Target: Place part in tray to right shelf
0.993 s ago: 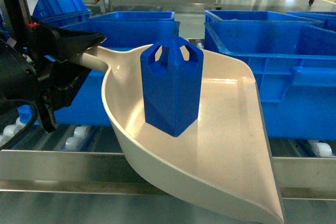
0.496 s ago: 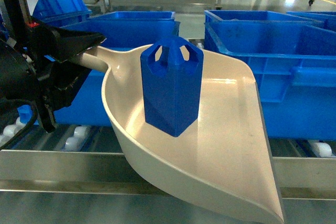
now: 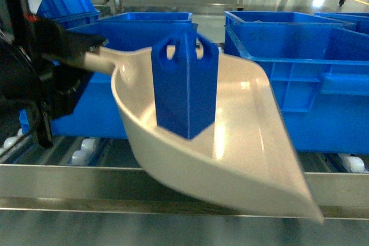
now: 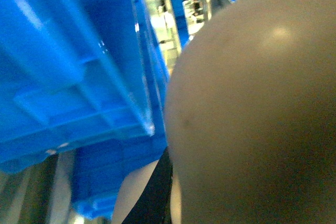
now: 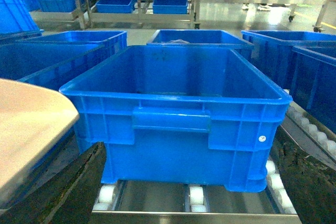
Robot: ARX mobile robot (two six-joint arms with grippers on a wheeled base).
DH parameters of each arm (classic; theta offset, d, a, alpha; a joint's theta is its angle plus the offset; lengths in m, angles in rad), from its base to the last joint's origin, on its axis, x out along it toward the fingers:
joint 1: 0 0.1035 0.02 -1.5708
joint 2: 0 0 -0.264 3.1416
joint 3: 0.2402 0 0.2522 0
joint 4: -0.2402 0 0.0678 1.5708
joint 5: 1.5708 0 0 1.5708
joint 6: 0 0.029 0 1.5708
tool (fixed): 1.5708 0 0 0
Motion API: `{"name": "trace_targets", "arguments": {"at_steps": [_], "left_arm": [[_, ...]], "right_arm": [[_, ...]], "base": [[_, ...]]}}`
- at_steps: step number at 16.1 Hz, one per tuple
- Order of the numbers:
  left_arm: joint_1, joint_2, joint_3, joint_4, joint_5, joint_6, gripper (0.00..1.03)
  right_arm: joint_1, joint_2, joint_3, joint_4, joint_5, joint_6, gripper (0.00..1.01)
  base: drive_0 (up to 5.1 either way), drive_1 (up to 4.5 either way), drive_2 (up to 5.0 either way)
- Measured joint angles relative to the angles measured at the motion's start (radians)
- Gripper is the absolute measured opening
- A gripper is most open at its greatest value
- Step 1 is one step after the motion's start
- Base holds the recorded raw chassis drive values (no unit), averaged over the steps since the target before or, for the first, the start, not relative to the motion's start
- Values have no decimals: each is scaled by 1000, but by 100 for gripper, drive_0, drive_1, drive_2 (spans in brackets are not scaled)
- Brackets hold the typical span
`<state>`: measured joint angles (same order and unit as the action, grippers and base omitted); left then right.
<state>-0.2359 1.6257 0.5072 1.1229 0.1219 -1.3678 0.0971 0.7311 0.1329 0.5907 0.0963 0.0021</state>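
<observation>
While left claw (image 3: 86, 56) pinches tray (image 3: 253, 142) handle, part (image 3: 185, 87) stands upright in scoop, carry step in hand over right shelf (image 3: 86, 180) front rail. Right claw (image 5: 189, 182) spread, holding nothing, facing blue crate (image 5: 173, 114). Next: lower tray level onto free roller lane, avoid tipping part.
</observation>
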Motion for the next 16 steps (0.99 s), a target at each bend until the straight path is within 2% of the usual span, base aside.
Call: {"name": "trace_targets", "arguments": {"at_steps": [1, 2, 5, 7, 9, 10, 11, 13, 14, 15, 16], "left_arm": [[11, -33, -3, 32, -13, 1, 16], [31, -50, -3, 61, -34, -37, 16], [77, -86, 13, 23, -47, -67, 16], [122, -105, 62, -50, -49, -74, 16], [198, -114, 196, -177, -56, -79, 16], [218, -116, 246, -227, -66, -76, 16], [240, -116, 325, -308, -102, -65, 16], [229, -71, 484, -453, -206, 2, 16], [205, -26, 567, -516, -264, 63, 16], [175, 46, 674, -584, -333, 154, 16], [108, 179, 841, -611, -496, 361, 16]], "right_arm": [[0, -1, 0, 1, 0, 0, 98], [0, -1, 0, 1, 0, 0, 98], [0, -1, 0, 1, 0, 0, 98], [0, -1, 0, 1, 0, 0, 98], [0, -1, 0, 1, 0, 0, 98], [0, -1, 0, 1, 0, 0, 98], [0, -1, 0, 1, 0, 0, 98], [0, -1, 0, 1, 0, 0, 98], [0, -1, 0, 1, 0, 0, 98], [0, -1, 0, 1, 0, 0, 98], [0, -1, 0, 1, 0, 0, 98]], "base": [[0, 0, 0], [0, 0, 0], [0, 0, 0], [0, 0, 0], [0, 0, 0], [0, 0, 0], [0, 0, 0], [0, 0, 0], [0, 0, 0], [0, 0, 0], [0, 0, 0]]}}
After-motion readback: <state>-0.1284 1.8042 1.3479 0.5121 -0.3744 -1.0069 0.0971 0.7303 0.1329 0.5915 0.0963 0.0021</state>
